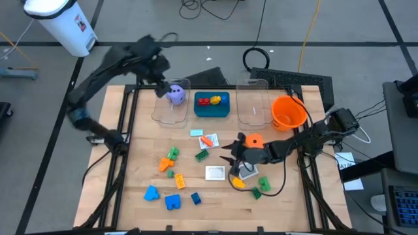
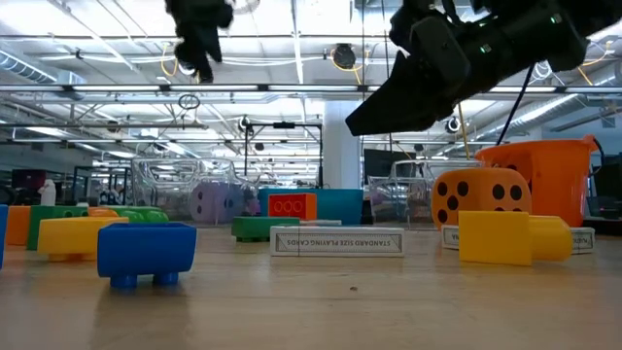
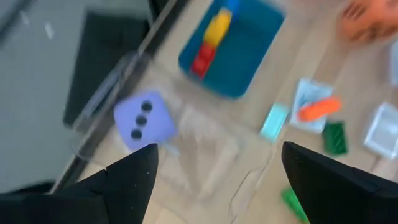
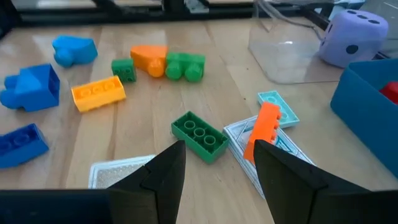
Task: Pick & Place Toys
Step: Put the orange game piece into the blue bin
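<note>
The purple die (image 1: pixel 176 94) sits inside the left clear bin (image 1: pixel 171 111) at the back of the desk (image 1: pixel 196 212), resting on the bin's floor near its far end. From where I stand the left gripper (image 1: pixel 159 83) moves well above it, jaws spread wide and holding nothing, so this looks like the tail of a drop. To finish it well, I'd say swing away now that the jaws are clear of the bin's thin walls; a sideways pull lower down could catch the rim and drag the light bin along.

Next to that bin the teal tray (image 1: pixel 212 108) holds a red brick (image 1: pixel 204 101) and a yellow brick (image 1: pixel 217 100), with a second clear bin (image 1: pixel 254 104) and the orange bowl (image 1: pixel 288 113) further along.

Plenty is left on the boards: the green brick (image 4: pixel 199 136) and the small orange brick (image 4: pixel 266 130) lying on a white picture card (image 4: pixel 244 146), then the yellow brick near the front (image 4: pixel 98 93), several blue pieces (image 1: pixel 172 202) and the orange die (image 1: pixel 254 140).

The right gripper (image 4: pixel 217 167) hovers low over the middle of the desk, jaws partly open and empty, with the green brick straight ahead of them. If that brick is its target, I'd square the jaws across its short sides and come down clear of the orange brick and the card edge, so neither gets nudged or pinched with it.
</note>
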`<state>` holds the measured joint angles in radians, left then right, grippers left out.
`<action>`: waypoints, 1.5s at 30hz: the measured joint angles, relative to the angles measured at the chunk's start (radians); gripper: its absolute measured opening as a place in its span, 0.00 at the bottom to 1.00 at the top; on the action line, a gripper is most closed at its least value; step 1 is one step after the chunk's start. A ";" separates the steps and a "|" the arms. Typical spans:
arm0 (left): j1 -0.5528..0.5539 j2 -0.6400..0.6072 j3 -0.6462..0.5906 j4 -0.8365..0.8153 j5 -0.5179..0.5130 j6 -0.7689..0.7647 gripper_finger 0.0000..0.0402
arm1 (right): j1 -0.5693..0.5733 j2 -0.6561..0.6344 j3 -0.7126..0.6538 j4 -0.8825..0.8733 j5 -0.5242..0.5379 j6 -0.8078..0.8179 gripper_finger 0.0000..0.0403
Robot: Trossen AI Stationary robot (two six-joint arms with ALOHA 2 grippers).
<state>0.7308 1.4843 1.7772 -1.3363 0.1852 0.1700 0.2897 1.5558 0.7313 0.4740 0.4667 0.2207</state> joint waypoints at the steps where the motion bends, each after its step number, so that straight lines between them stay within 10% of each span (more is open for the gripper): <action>1: -0.013 -0.048 -0.035 0.053 0.000 -0.012 0.84 | 0.000 0.000 -0.017 0.032 0.000 0.003 0.46; 15: -0.322 -0.588 -0.863 0.796 -0.001 -0.241 0.86 | 0.006 0.000 -0.097 0.211 0.000 0.008 0.46; 24: -0.586 -0.664 -1.351 1.430 -0.082 -0.313 0.81 | 0.006 0.000 -0.090 0.264 0.004 0.005 0.46; 45: -1.285 -0.619 -1.430 1.520 -0.836 -0.452 0.77 | -0.025 0.259 0.187 0.071 0.190 -0.005 0.46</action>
<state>-0.5544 0.8654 0.3470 0.1842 -0.6512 -0.2825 0.2647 1.8149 0.9179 0.5453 0.6564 0.2152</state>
